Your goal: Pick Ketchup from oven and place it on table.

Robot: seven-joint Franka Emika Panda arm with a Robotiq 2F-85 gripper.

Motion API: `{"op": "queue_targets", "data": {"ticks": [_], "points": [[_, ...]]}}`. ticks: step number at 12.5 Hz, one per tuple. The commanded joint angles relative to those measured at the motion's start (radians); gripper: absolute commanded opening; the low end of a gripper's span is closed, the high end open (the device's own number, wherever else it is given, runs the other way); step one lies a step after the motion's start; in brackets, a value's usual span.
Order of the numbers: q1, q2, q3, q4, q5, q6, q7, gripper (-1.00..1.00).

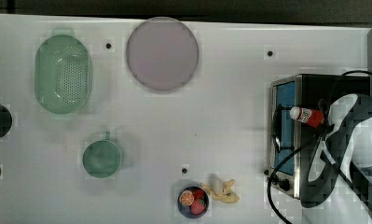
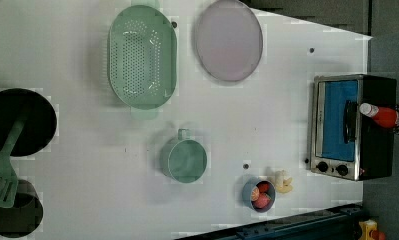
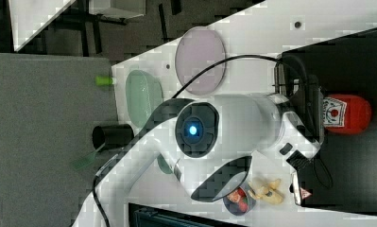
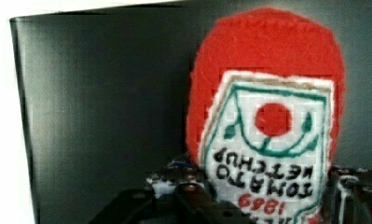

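Observation:
The Ketchup [image 1: 308, 115] is a red bottle with its white cap pointing at the top view's left. It lies across the black top of the oven [image 1: 286, 93], over the blue glass door's edge. My gripper [image 1: 324, 122] is shut on the bottle's body, coming from the top view's right. In the wrist view the white-and-red label of the Ketchup [image 4: 267, 154] sits between the dark fingers [image 4: 188, 198], with the oven's black top behind it. The left view has the Ketchup [image 2: 383, 116] on the oven [image 2: 337, 125]. The white table [image 1: 221, 116] spreads out from the oven toward the top view's left.
On the table stand a green colander [image 1: 63, 73], a pale purple plate [image 1: 161, 53], a green cup [image 1: 102, 158], a small bowl of fruit [image 1: 193, 201] and a yellowish plush toy [image 1: 223, 190]. A black pot [image 2: 19, 122] with a green spatula sits at the left view's left.

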Motion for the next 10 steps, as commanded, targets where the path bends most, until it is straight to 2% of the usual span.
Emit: {"op": "queue_targets", "data": {"ticks": [1, 5, 7, 10], "points": [[0.020, -0.109, 0.001, 0.100, -0.029, -0.118, 0.005, 0.27], [0.077, -0.163, 0.008, 0.245, -0.153, -0.308, 0.005, 0.27], [0.117, -0.193, 0.027, 0.288, -0.165, -0.349, 0.004, 0.27], [0.181, -0.250, 0.096, 0.289, -0.165, -0.477, -0.003, 0.27]]}}
